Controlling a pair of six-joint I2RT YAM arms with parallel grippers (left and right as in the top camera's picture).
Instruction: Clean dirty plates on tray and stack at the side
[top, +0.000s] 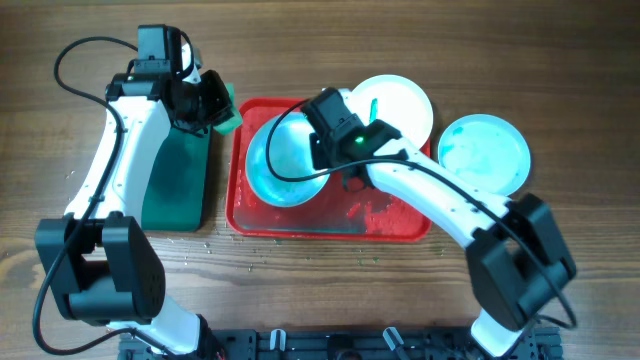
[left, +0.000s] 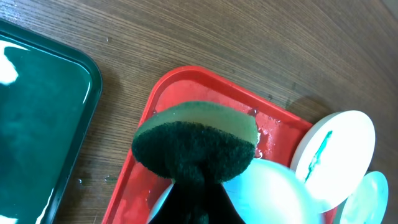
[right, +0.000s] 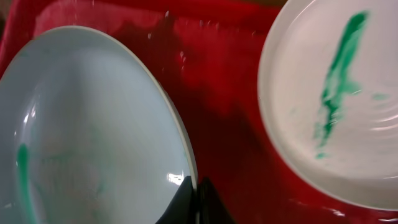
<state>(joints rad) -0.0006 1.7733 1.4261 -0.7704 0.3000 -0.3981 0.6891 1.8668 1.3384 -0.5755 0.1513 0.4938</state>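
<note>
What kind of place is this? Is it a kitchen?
More likely a robot test bench set up for dishwashing: a wooden table, smeared plates on a red tray, and a green sponge in the left gripper.

- the tilted plate (top: 283, 160), pinched by my right gripper (right: 196, 202), fills the tray's (top: 390, 228) left half
- my right arm (top: 430, 190) crosses its right half
- the sponge (left: 196, 146) in my left gripper (top: 210, 102) crowds the far left corner
- the dark green tray (top: 180, 185) blocks the left side; i see bare table along the near edge
</note>
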